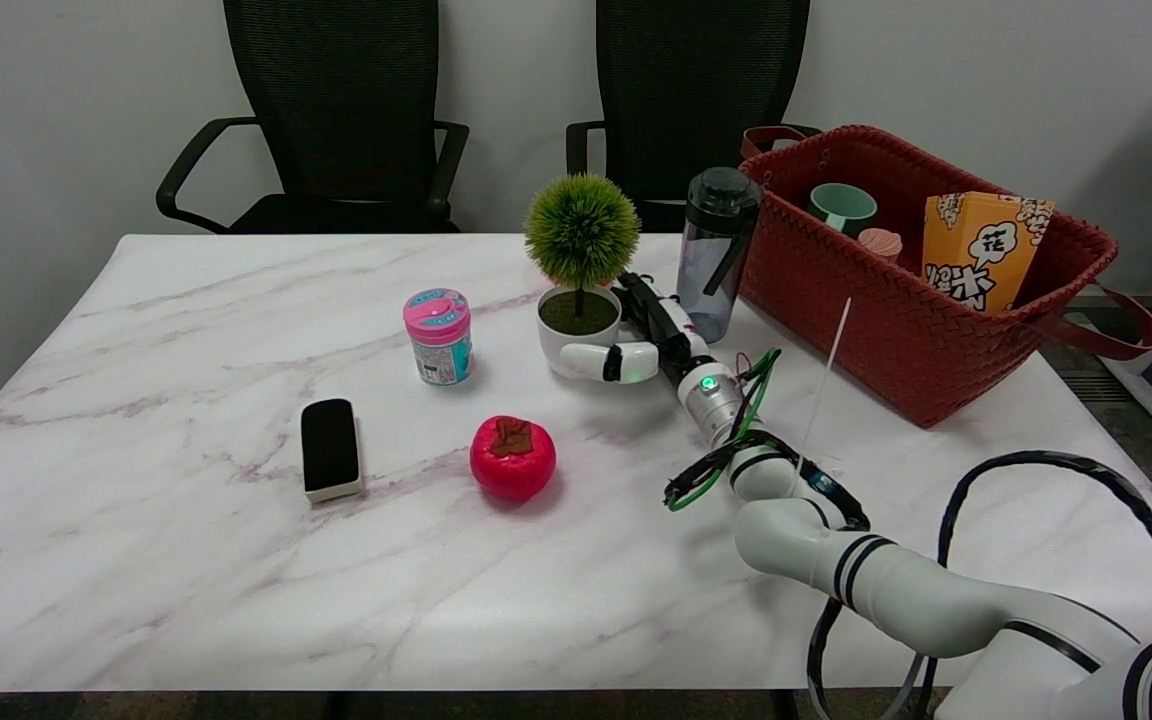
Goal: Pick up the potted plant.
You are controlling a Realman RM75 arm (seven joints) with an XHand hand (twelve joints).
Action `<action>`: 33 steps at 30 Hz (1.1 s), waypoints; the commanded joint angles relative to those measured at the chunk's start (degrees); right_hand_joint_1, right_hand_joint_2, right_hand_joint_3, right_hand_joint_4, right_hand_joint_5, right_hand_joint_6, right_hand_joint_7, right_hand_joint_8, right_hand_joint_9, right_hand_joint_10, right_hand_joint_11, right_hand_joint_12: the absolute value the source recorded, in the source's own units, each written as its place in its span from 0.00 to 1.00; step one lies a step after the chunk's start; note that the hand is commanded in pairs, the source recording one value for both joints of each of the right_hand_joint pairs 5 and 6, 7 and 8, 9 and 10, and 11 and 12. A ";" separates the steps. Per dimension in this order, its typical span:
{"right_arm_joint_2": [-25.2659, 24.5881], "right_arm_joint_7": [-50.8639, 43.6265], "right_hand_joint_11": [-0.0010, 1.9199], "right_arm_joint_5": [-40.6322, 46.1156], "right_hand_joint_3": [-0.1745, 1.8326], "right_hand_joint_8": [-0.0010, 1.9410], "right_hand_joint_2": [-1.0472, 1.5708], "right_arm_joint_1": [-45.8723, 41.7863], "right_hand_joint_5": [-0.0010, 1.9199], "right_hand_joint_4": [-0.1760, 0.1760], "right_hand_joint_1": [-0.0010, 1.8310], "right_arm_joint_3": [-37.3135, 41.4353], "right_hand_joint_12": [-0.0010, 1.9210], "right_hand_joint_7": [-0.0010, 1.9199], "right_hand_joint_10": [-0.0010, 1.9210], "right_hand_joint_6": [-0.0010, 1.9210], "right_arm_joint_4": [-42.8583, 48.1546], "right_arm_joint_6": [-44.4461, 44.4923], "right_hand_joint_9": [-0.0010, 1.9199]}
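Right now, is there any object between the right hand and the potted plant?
Nothing visible. The right hand is already against the potted plant's white pot, one finger lying across its front. The water bottle stands just behind the hand.

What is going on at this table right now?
The robot's right hand has reached the potted plant, and its fingers wrap around the white pot. The pot still sits on the marble table, so no lift shows yet. A water bottle stands just behind the hand, beside a red woven basket. A pink-lidded jar, a red toy fruit and an eraser lie untouched.
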 commanded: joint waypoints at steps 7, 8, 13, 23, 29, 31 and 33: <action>-0.30 0.21 0.06 -0.17 0.44 0.13 0.41 0.63 0.06 0.50 0.63 -0.37 0.06 0.13 0.16 0.06 -0.70 -0.42 0.16; -0.30 0.16 0.06 -0.17 0.43 0.13 0.42 0.59 0.06 0.50 0.64 -0.37 0.06 0.13 0.17 0.06 -0.65 -0.38 0.17; -0.30 0.16 0.08 -0.17 0.39 0.14 0.49 0.51 0.18 0.50 0.66 -0.37 0.08 0.14 0.17 0.18 -0.41 -0.18 0.17; -0.30 0.28 0.15 -0.92 0.47 0.40 0.56 0.35 0.42 0.50 0.68 -0.37 0.15 0.40 0.26 0.42 -0.17 0.02 0.26; -0.10 0.56 0.17 -1.05 0.48 0.48 0.57 -0.01 0.44 0.50 0.68 -0.37 0.17 0.48 0.28 0.44 0.91 1.37 0.28; 0.22 0.56 0.17 -1.05 0.48 0.49 0.57 -0.33 0.44 0.50 0.68 -0.37 0.17 0.49 0.28 0.44 2.24 1.58 0.28; 0.61 0.52 0.17 -1.05 0.48 0.49 0.57 -0.72 0.44 0.50 0.68 -0.37 0.17 0.49 0.29 0.44 3.64 1.81 0.29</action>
